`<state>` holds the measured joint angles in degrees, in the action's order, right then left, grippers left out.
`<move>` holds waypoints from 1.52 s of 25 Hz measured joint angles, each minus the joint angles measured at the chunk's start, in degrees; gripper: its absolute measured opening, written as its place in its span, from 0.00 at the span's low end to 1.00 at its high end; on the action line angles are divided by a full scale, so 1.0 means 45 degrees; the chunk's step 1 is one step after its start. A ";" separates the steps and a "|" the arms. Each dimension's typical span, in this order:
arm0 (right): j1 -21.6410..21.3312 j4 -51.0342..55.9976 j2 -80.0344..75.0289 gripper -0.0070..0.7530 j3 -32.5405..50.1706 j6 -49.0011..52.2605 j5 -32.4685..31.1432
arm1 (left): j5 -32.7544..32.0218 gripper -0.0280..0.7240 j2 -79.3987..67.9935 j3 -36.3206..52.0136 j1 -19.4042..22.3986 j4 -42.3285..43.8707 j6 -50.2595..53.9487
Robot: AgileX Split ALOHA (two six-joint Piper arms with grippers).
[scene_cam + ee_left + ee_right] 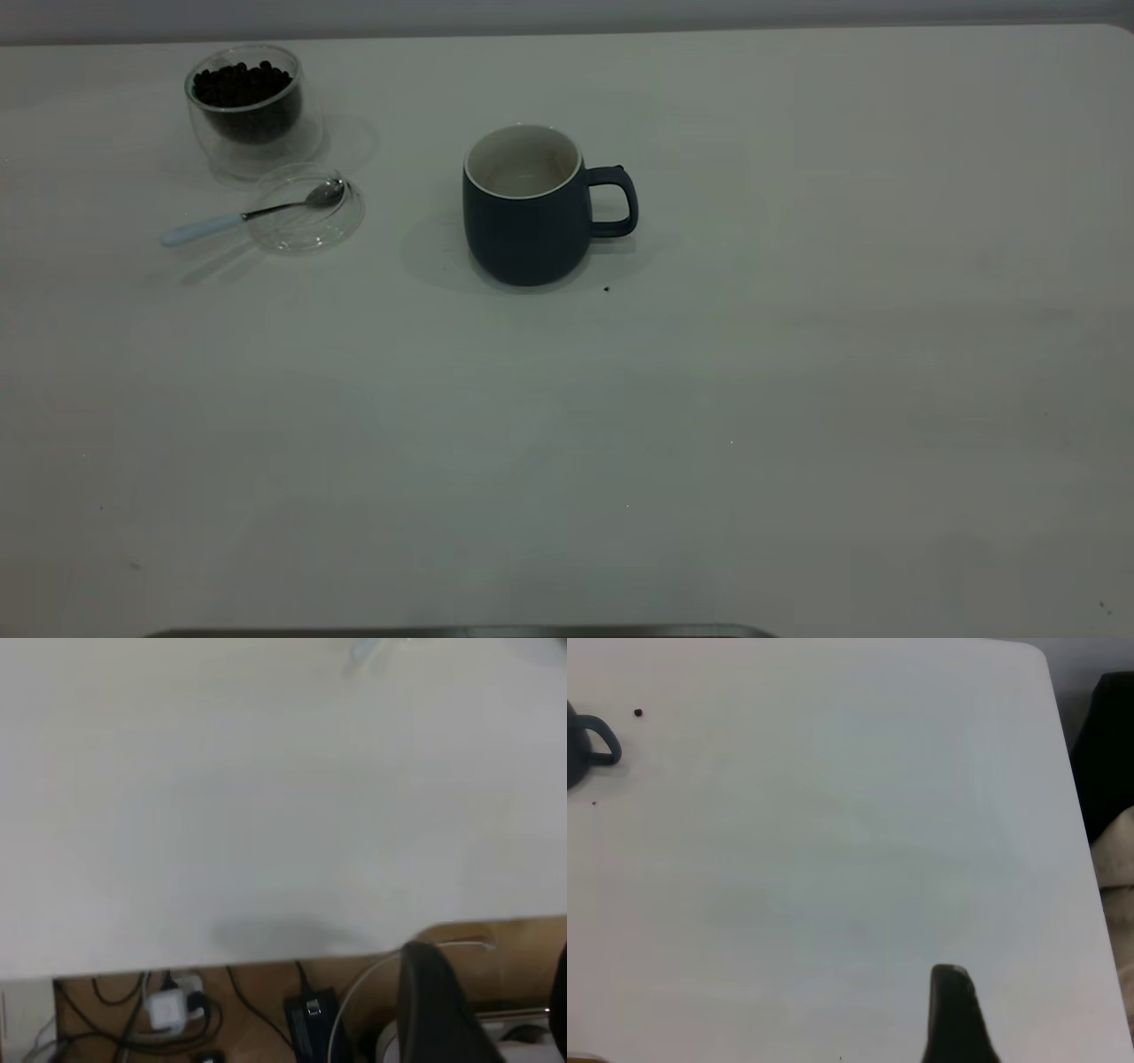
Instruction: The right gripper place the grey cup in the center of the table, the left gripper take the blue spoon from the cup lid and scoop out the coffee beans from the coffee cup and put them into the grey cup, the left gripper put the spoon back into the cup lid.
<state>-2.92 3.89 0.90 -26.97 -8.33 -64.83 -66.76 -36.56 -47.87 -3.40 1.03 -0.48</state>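
On the table (797, 399) sit two cups, one lid and one spoon. One grey cup (529, 208) stands upright near the middle, with its handle toward the right arm's side, and it looks bare inside. One coffee cup (251, 111) stands far off on the left arm's side — it holds a heap of coffee beans (241, 86). Just beside it lies one cup lid (306, 213), and the blue spoon (252, 213) rests with its bowl in the lid and its handle sticking out over the rim. One tiny dark speck (606, 289) lies near the grey cup.

The left gripper (483, 1010) hangs at the table's edge, well apart from the spoon. Its fingers (434, 1001) hold nothing, with a wide gap between them. The right gripper shows only one finger (952, 1014) — I cannot tell how far open it is. The grey cup's handle (598, 740) is far from it.
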 joint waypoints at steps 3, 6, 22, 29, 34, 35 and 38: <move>0.0000 0.0000 0.0000 0.61 0.0000 0.0000 0.0000 | 0.0000 0.54 0.1544 0.1140 0.0000 -0.0028 0.0231; 0.0000 0.0000 0.0000 0.61 0.0000 0.0000 0.0000 | 0.0000 0.54 0.3085 0.2240 0.0000 -0.0028 0.0240; 0.0000 0.0000 0.0000 0.61 0.0000 0.0000 0.0000 | 0.0058 0.54 0.6758 0.4042 0.0000 -0.0390 -0.0432; 0.0000 0.0000 0.0000 0.61 0.0000 0.0000 0.0000 | 0.0506 0.54 0.6767 0.4325 0.0000 -0.0520 -0.0436; 0.0000 0.0000 0.0000 0.61 0.0000 0.0000 0.0000 | 0.0472 0.54 0.6767 0.4444 0.0000 -0.0890 -0.0397; 0.0000 0.0000 0.0000 0.61 0.0000 0.0000 0.0000 | 0.0472 0.54 0.6767 0.4444 0.0000 -0.0900 -0.0397; 0.0000 0.0000 0.0000 0.61 0.0000 0.0000 0.0000 | 0.0472 0.54 0.6767 0.4444 0.0000 -0.0900 -0.0397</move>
<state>-2.92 3.89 0.90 -26.97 -8.33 -64.83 -64.64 -6.11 -27.87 -3.40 -3.02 -2.27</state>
